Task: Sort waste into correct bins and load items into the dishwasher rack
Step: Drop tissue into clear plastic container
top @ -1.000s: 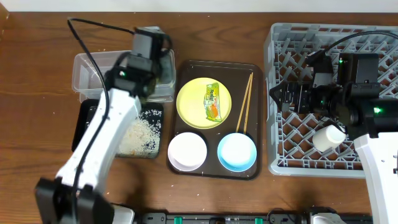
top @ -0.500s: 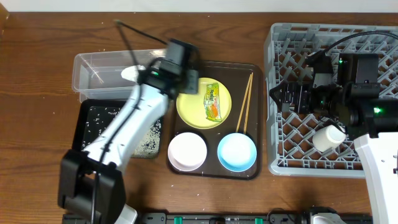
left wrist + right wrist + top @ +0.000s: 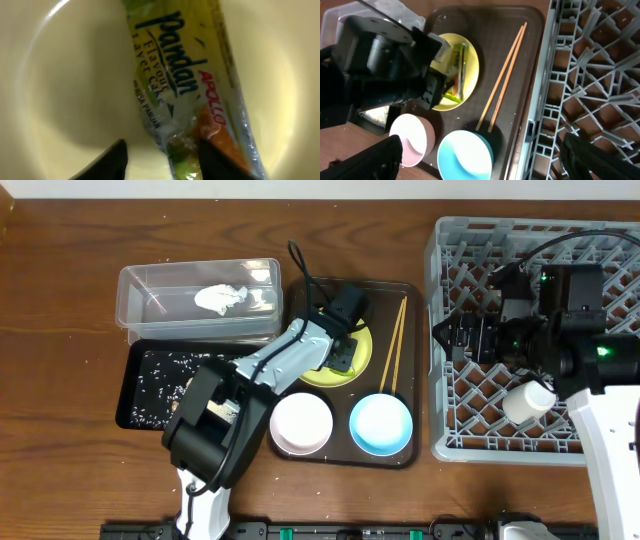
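Note:
My left gripper (image 3: pixel 165 167) is open, low over the yellow plate (image 3: pixel 75 90), its fingers either side of the lower end of the green-and-orange snack wrapper (image 3: pixel 190 100). In the overhead view it (image 3: pixel 347 358) covers most of the plate (image 3: pixel 300 370). The white tissue (image 3: pixel 220 297) lies in the clear tub (image 3: pixel 150 280). Rice scraps (image 3: pixel 165 375) lie in the black tray (image 3: pixel 128 385). The white bowl (image 3: pixel 302 423), blue bowl (image 3: pixel 381 423) and chopsticks (image 3: pixel 395 345) sit on the brown tray. My right gripper (image 3: pixel 447 340) is open and empty above the grey rack (image 3: pixel 500 240), which holds the white cup (image 3: pixel 528 401).
The dark-brown serving tray (image 3: pixel 410 380) lies between the bins and the rack. The left arm (image 3: pixel 385 55) stretches over its left side. The right wrist view shows the chopsticks (image 3: pixel 502 80), blue bowl (image 3: pixel 465 155) and rack edge (image 3: pixel 540 100).
My left arm has swung right from above the clear tub to the yellow plate and come down onto the wrapper. The tissue now lies in the tub. The right arm has not moved.

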